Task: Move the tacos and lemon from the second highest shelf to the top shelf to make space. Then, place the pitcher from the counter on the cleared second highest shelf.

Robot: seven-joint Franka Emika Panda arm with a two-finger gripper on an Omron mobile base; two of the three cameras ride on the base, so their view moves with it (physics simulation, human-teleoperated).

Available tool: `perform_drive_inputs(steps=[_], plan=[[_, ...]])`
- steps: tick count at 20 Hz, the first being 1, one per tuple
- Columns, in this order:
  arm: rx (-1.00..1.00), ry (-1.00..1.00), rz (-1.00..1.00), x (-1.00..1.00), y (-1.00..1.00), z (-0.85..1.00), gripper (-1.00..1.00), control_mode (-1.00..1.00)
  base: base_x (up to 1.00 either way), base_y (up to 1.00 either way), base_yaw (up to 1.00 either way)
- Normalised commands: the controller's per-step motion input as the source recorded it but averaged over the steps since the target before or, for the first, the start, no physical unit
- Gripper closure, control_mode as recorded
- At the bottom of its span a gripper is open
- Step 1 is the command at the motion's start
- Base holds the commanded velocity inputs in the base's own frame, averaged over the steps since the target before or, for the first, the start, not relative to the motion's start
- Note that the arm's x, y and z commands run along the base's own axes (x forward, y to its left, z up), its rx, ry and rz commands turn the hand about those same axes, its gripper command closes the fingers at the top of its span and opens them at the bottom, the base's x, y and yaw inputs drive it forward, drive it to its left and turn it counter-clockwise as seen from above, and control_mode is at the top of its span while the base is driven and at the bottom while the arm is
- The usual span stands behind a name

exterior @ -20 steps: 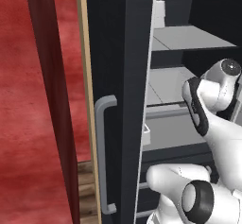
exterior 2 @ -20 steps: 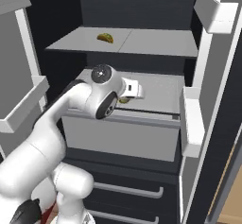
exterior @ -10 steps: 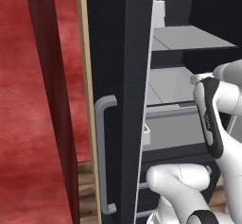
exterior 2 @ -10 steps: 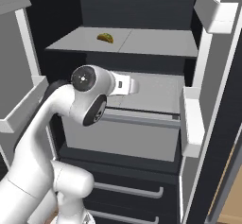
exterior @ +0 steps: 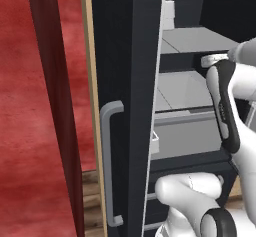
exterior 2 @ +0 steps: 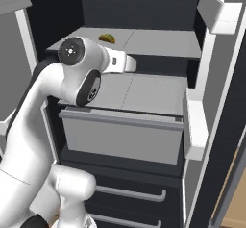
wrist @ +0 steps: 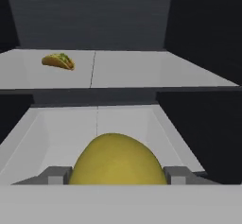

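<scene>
Between my dark fingertips sits the lemon, a dull-yellow ball that bulges large at the bottom of the hand view. My gripper is shut on it and hangs over the second highest shelf, facing into the fridge. The top shelf lies just ahead at about the hand's height. A taco rests on its left part. In the right base view the taco is on the top shelf, and my white hand is just below that shelf's front edge, above the second highest shelf.
The open fridge door with a grey handle stands at my left. Door bins line the right side. A closed crisper box and drawers lie under the shelves. My own elbow crowds the left of the opening.
The hand has risen with the lemon from low over the second highest shelf to just under the top shelf's edge. The elbow has swung up and left.
</scene>
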Motion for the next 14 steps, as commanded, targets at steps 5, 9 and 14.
perform_drive_inputs(steps=[5, 9, 14], plan=[[0.02, 0.0, 0.0, 0.32, 0.0, 0.4, 1.0, -1.0, 0.0, 0.0, 0.0], [0.02, 0.0, 0.0, 0.64, 0.0, 0.02, 1.0, -1.0, 0.0, 0.0, 0.0], [0.02, 0.0, 0.0, 0.81, 0.0, -0.16, 1.0, -1.0, 0.0, 0.0, 0.0]])
